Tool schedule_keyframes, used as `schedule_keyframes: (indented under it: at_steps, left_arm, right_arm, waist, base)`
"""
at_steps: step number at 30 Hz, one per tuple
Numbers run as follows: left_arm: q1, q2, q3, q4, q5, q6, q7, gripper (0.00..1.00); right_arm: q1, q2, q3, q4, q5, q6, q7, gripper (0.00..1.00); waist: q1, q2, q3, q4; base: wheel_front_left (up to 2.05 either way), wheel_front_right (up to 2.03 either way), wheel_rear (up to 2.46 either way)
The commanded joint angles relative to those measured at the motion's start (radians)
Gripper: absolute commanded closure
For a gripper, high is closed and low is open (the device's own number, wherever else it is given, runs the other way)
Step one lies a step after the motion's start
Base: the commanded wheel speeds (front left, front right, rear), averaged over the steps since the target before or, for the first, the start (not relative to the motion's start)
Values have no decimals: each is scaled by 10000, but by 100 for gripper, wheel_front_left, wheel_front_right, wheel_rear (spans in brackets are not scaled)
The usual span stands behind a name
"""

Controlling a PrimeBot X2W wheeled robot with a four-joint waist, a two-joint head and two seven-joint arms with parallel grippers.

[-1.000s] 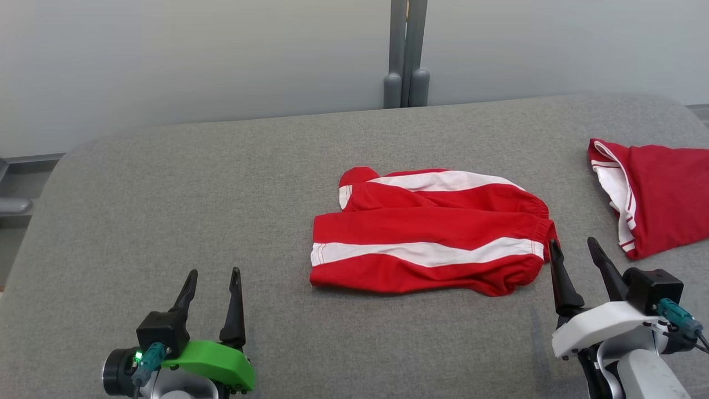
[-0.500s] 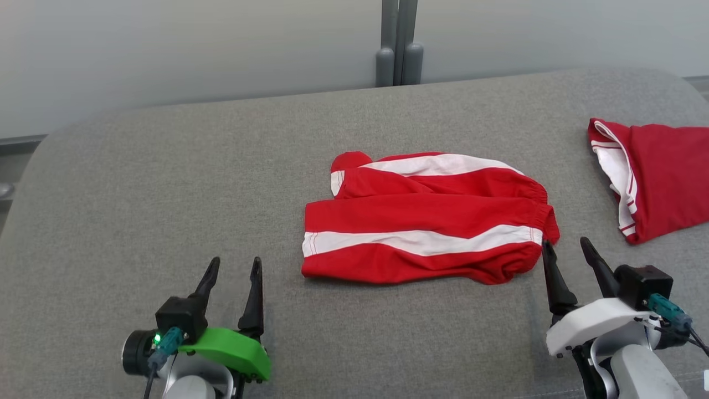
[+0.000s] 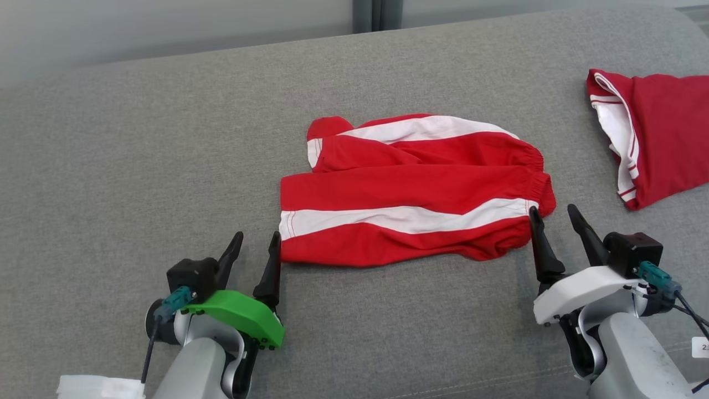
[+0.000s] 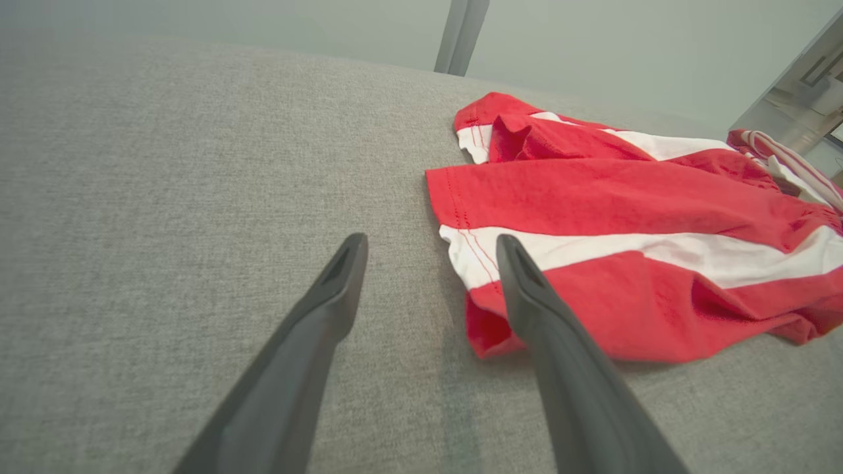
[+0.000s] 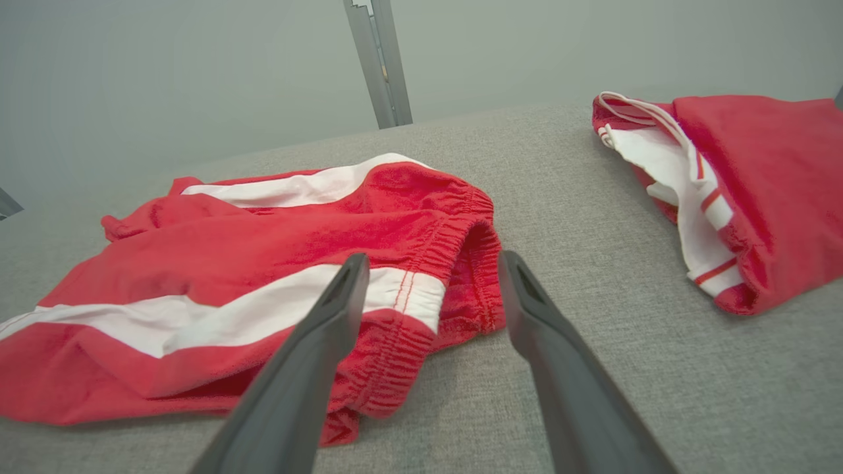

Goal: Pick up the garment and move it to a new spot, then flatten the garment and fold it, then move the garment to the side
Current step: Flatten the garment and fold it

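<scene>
Grey fabric surface (image 3: pixel 138 138) bears garment (image 3: pixel 410 188).

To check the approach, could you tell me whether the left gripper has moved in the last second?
Yes. Judged against the shorts, the left gripper has moved forward and rightward, up to their left hem.

Two red-and-white garments (image 3: pixel 410 188) (image 3: pixel 659 133), two grippers (image 3: pixel 257 237) (image 3: pixel 551 209), one grey cushioned surface (image 3: pixel 138 138).
</scene>
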Motion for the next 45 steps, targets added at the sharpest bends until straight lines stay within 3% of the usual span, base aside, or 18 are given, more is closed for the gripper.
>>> schedule_keyframes:
  at_steps: [1, 11, 22, 23, 27, 28, 29, 30, 32, 33, 34, 35, 45]
  left_arm:
    - [-310, 36, -47, 217, -401, -53, 3, 0]
    - [-1333, 47, -1338, 1696, -2163, -103, 3, 0]
    - [-1358, 91, -1238, 1285, -1892, -105, 3, 0]
    - [-1260, 86, -1216, 1263, -1916, -105, 3, 13]
    - [-1238, 71, -1356, 1381, -1904, -105, 3, 100]
    - [-1263, 66, -1353, 1502, -1987, -106, 3, 100]
    - [-1306, 64, -1343, 1503, -1950, -106, 3, 62]
    - [-1310, 61, -1325, 1562, -1967, -106, 3, 38]
    - [-1360, 57, -1323, 1598, -1967, -104, 3, 47]
    - [-1373, 55, -1332, 1613, -1966, -103, 3, 56]
    - [-1380, 54, -1357, 1642, -1974, -101, 3, 72]
    - [-1395, 54, -1374, 1660, -1989, -100, 3, 100]
    - [-1387, 92, -1384, 1641, -2088, -100, 4, 100]
  right_arm:
    - [-99, 64, 94, 64, 74, -2, 2, 0]
    - [-219, 0, 225, 8, 210, -2, 2, 0]
    - [-248, 18, 214, -51, 312, -2, 2, 0]
    - [-250, 16, 257, -31, 331, -2, 2, 0]
    - [-302, 19, 373, 70, 370, -2, 2, 0]
    - [-374, 12, 409, 117, 390, -2, 2, 0]
    - [-395, 22, 424, 118, 397, -2, 2, 0]
    - [-402, 22, 436, 124, 409, -2, 2, 0]
    - [-418, -5, 450, 134, 437, -2, 2, 0]
    - [-431, -11, 454, 133, 448, -2, 2, 0]
    - [-434, -24, 461, 132, 461, -2, 2, 0]
    - [-433, -35, 458, 136, 495, -2, 2, 0]
    - [-588, -51, 724, 531, 992, -2, 2, 0]
  waist:
    - [0, 0, 289, -284]
    - [0, 0, 506, -631]
    - [0, 0, 580, -611]
    - [0, 0, 576, -595]
    - [0, 0, 564, -565]
    - [0, 0, 567, -558]
    - [0, 0, 567, -557]
    - [0, 0, 565, -558]
    - [0, 0, 567, -561]
    - [0, 0, 567, -565]
    - [0, 0, 567, -570]
    - [0, 0, 569, -575]
    - [0, 0, 520, -414]
  base:
    - [0, 0, 0]
    - [0, 0, 0]
    - [0, 0, 0]
    - [0, 0, 0]
    - [0, 0, 0]
    - [0, 0, 0]
    - [0, 0, 0]
    - [0, 0, 0]
    - [0, 0, 0]
    - [0, 0, 0]
    - [0, 0, 0]
    - [0, 0, 0]
    - [0, 0, 0]
